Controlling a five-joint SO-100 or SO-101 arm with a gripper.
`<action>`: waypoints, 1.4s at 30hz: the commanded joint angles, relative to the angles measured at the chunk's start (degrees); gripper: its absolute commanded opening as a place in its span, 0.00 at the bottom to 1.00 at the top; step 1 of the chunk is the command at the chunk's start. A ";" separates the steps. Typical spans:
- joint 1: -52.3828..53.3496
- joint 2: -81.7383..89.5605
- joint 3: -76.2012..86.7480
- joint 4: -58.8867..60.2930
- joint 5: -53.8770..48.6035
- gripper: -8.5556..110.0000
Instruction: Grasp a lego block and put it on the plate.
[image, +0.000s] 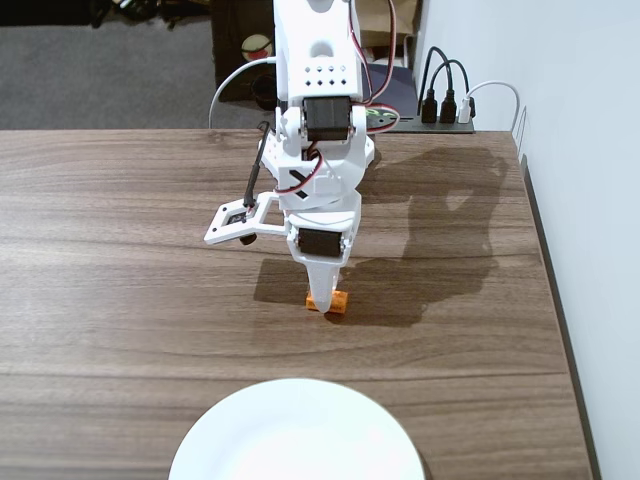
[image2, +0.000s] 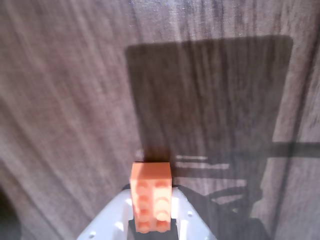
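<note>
Fingers (image2: 152, 222) snug either side of lego block (image2: 151, 197), closed onto it across its width for a square grip. Still down on surface (image: 120, 300), well short of plate (image: 296, 435) nearer camera.

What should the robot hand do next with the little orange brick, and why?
Probably lift straight up a little. In the wrist view the lego block sits between the white fingers of the gripper, apparently pinched. In the fixed view it is still low at the table, and the plate lies nearer the camera, so it needs height first.
</note>
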 joint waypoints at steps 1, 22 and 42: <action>-0.18 0.18 -2.02 -0.53 0.00 0.12; 1.85 17.05 -1.14 -0.26 -4.75 0.10; 6.33 10.20 -8.96 -17.49 -11.95 0.10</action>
